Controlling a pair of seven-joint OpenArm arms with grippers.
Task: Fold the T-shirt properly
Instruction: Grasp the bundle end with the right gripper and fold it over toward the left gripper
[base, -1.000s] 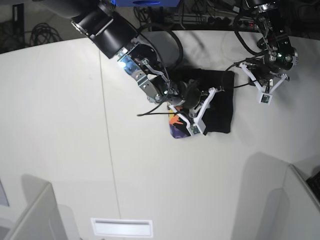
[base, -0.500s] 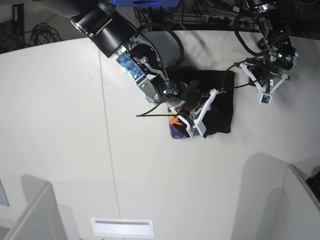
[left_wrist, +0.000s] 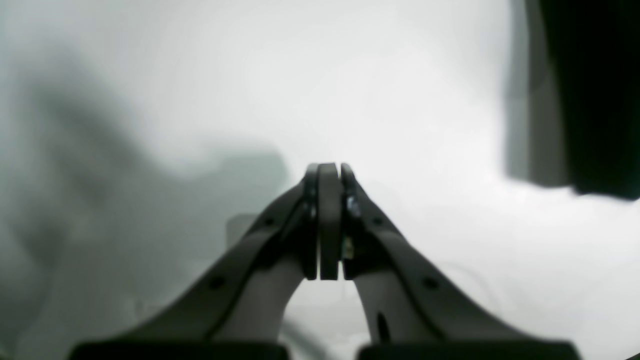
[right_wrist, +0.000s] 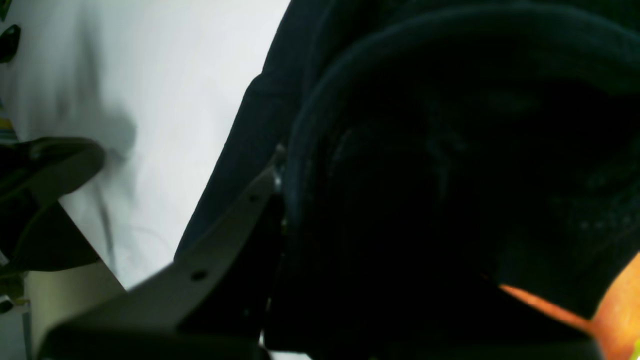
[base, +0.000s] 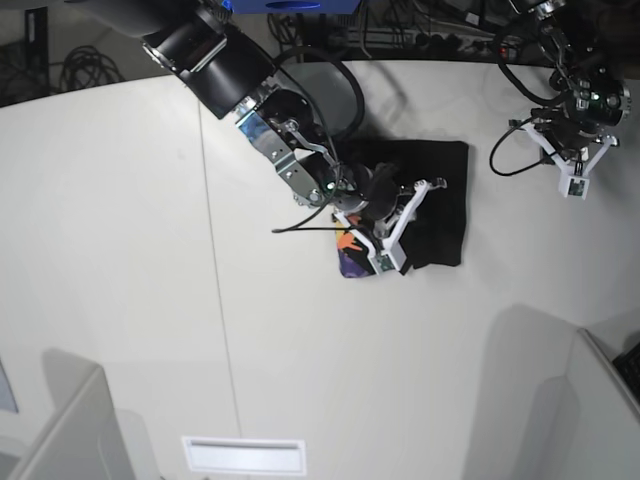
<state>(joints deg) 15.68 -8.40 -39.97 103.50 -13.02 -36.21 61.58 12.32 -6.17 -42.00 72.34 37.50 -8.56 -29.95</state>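
The black T-shirt lies folded into a small bundle at the table's back middle, with its purple-orange print showing at the front left corner. My right gripper is down on that corner and slightly open on the cloth. In the right wrist view, black fabric drapes over the jaws, one finger shows, and orange print peeks out at the lower right. My left gripper hovers to the right of the shirt, apart from it. It is shut and empty in the left wrist view, with the shirt's edge at the upper right.
The white table spreads out left and front. Grey panels stand at the front left and front right. A white slot sits at the front edge. Cables lie behind the table.
My left arm has moved right and back, away from the shirt's right edge. My right gripper has stayed on the shirt's printed corner, shifting only slightly.
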